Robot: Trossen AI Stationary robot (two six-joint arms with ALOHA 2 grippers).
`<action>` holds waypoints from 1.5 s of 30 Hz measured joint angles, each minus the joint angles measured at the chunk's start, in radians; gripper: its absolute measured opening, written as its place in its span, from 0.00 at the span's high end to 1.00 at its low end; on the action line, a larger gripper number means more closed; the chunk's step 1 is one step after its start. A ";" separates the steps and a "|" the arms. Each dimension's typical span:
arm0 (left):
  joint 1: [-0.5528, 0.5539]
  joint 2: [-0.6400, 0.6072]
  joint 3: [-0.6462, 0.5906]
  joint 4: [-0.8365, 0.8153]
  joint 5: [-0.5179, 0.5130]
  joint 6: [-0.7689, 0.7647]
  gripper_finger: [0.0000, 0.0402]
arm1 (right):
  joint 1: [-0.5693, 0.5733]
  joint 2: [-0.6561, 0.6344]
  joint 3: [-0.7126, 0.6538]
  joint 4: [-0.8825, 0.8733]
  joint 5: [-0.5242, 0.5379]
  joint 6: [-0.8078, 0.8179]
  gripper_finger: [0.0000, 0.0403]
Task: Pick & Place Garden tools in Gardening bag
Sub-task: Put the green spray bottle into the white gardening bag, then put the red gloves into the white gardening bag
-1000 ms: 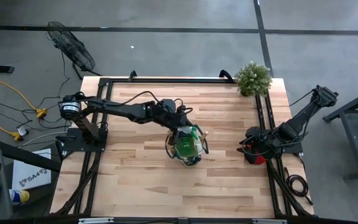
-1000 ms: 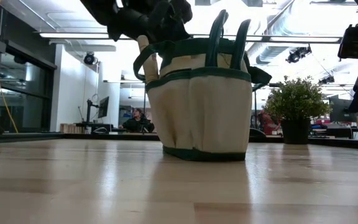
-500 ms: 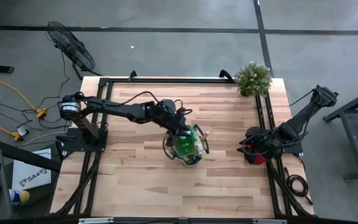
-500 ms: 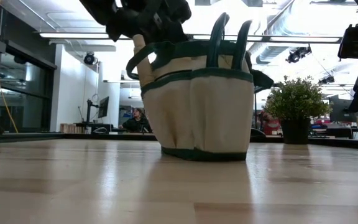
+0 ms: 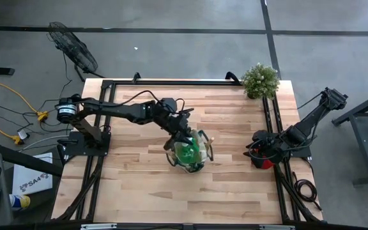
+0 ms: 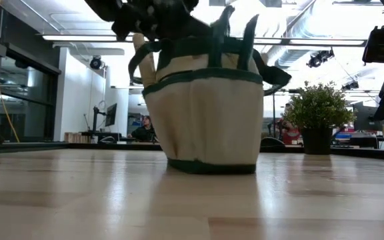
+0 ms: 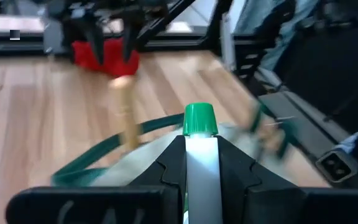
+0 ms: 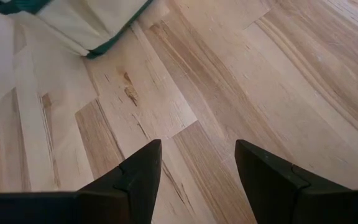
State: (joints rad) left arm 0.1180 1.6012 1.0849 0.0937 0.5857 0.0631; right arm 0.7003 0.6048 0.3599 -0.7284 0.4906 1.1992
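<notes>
The gardening bag point(image 6: 205, 113), beige with green trim, stands on its base in the middle of the table point(image 5: 139, 185). A green spray bottle point(image 5: 188, 152) stands in it, and a wooden tool handle point(image 6: 145, 59) sticks up beside it. My left gripper point(image 5: 184, 137) reaches over the bag from the left and is shut on the bottle's top. A red glove point(image 5: 264, 163) lies at the table's right edge beneath my right arm. My right gripper point(image 8: 197, 174) hovers there, open, with nothing between its fingers. My left gripper pinches the spray bottle's white neck point(image 7: 201, 155), just below the green cap point(image 7: 199, 119), between its two fingers. The fingers come slanting down from the table's left. The bottle stands upright with its lower part inside the bag.
A potted plant point(image 5: 259, 80) stands at the far right corner. Black frame rails point(image 5: 270, 121) run along the table's left, right and far sides. Bare wood lies near and left of the bag. A person sits in the room beyond the table.
My left gripper has moved a little toward the table's left edge over the bag. The bag has slid the same way along the table, and its rim and handles have leaned and swayed with it.
</notes>
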 joint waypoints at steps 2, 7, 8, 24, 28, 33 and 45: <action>0.000 0.005 -0.011 -0.008 -0.023 -0.004 0.88 | 0.000 0.000 0.000 0.000 0.000 0.000 0.51; -0.001 0.006 -0.016 -0.026 -0.107 -0.016 0.88 | 0.000 0.000 0.000 0.000 0.000 0.000 0.51; -0.001 0.006 -0.016 -0.029 -0.120 -0.016 0.87 | 0.000 0.000 0.000 0.000 0.000 0.000 0.51; -0.001 0.006 0.115 -0.189 -0.205 0.052 0.37 | 0.000 0.000 0.000 0.000 0.000 0.000 0.51; -0.015 0.005 0.217 -0.288 -0.258 0.089 0.38 | 0.000 0.000 0.000 0.000 0.000 0.000 0.51; -0.074 0.004 0.309 -0.420 -0.390 0.179 0.41 | 0.000 0.000 0.000 0.000 0.000 0.000 0.51; -0.065 -0.118 0.323 -0.568 -0.463 0.082 0.69 | 0.000 0.000 0.000 0.005 0.000 0.000 0.51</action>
State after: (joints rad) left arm 0.0525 1.4835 1.4079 -0.4748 0.1225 0.1448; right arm 0.7002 0.6052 0.3599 -0.7238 0.4908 1.1992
